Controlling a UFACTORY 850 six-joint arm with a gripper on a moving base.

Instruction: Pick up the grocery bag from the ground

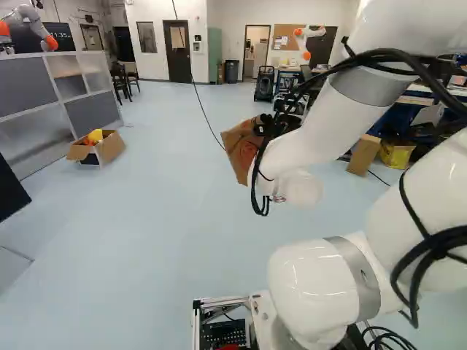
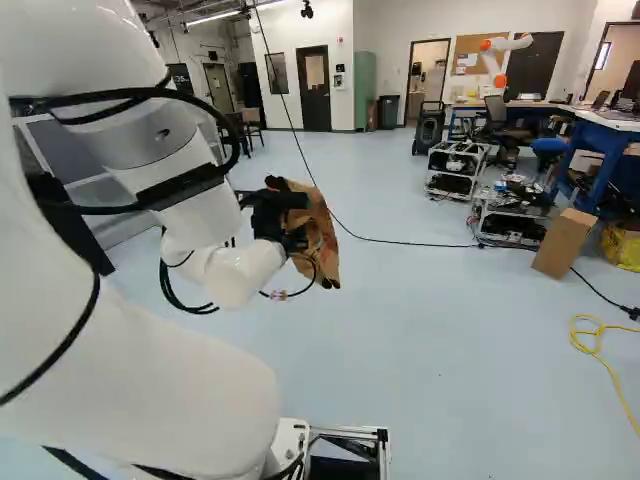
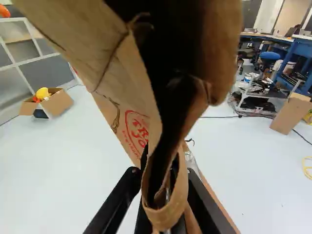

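We find the grocery bag ahead of the arm, tilted, and it reads as held above the floor. The gripper has its jaws clenched on the brown paper: in the wrist view, a folded edge sits between the two black fingers. The bag's open edges spread toward that camera and hide part of the scene beyond; a red mark shows on one side.

We note open floor to both sides of the bag. At the left of the left base view, an open cardboard box holding yellow and orange things stands near the foot of the shelf unit, well apart from the bag. At the right of the right base view, we record an upright carton beside a metal rack, a yellow bag and a loosely curled yellow cord. A black cable crosses the floor behind the bag toward the rack. Farther back, we see a blue workbench and another robot.
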